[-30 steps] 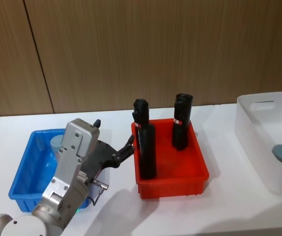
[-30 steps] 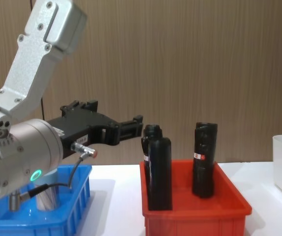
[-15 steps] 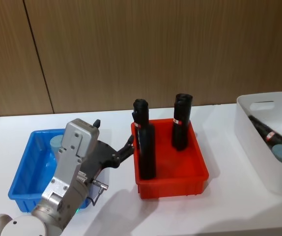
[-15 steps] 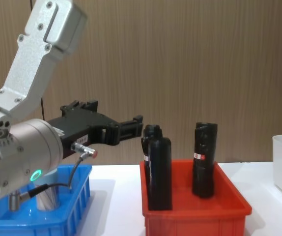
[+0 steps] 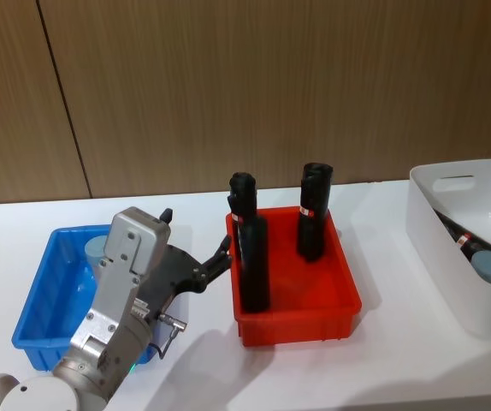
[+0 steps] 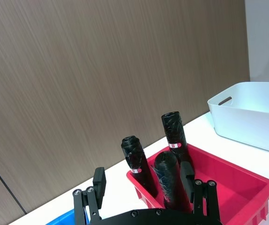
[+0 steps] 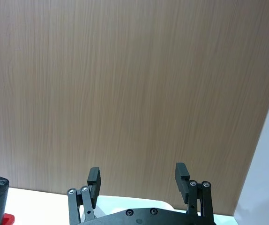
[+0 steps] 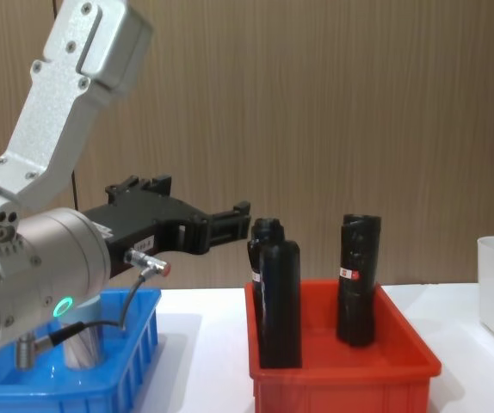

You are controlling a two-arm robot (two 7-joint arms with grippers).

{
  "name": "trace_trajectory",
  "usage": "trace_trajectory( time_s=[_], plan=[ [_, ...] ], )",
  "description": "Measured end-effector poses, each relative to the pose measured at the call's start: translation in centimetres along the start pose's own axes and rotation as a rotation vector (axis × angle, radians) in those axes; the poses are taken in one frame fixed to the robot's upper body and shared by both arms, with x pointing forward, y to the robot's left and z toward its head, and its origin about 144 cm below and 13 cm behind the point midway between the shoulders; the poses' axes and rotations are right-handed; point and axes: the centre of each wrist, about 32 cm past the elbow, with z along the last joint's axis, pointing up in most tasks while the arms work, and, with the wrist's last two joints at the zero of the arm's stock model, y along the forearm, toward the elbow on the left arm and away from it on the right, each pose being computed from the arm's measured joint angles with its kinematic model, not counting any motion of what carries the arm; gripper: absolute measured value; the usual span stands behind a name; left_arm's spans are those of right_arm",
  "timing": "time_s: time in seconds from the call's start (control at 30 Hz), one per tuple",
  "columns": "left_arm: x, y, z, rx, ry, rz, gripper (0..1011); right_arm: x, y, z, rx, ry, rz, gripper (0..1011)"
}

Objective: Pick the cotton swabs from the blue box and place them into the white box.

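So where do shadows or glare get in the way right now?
Head view: soft shadows beside the red bin and blue box, no glare. Chest view: the left gripper looms large and dark. Left wrist view: the black bottles stay readable.

A smooth white tabletop [image 5: 203,368] carries three plastic bins. Below the left gripper [image 5: 220,255] sits the shallow bright blue box [image 5: 33,300]; just past its fingertips, the red rectangular bin [image 5: 301,321]; far beyond, the plain white box [image 5: 438,248].
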Motion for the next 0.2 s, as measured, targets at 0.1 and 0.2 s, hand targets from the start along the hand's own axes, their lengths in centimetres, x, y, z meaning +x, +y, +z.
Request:
trace_trajectory(
  time_s=[0.1,0.2],
  plan=[
    [0.00,0.00,0.00,0.000,0.000,0.000,1004,0.00,-0.01,0.00,0.000,0.000,0.000,1002],
    [0.00,0.00,0.00,0.000,0.000,0.000,1004,0.00,-0.01,0.01,0.001,0.000,0.000,1002]
  ],
)
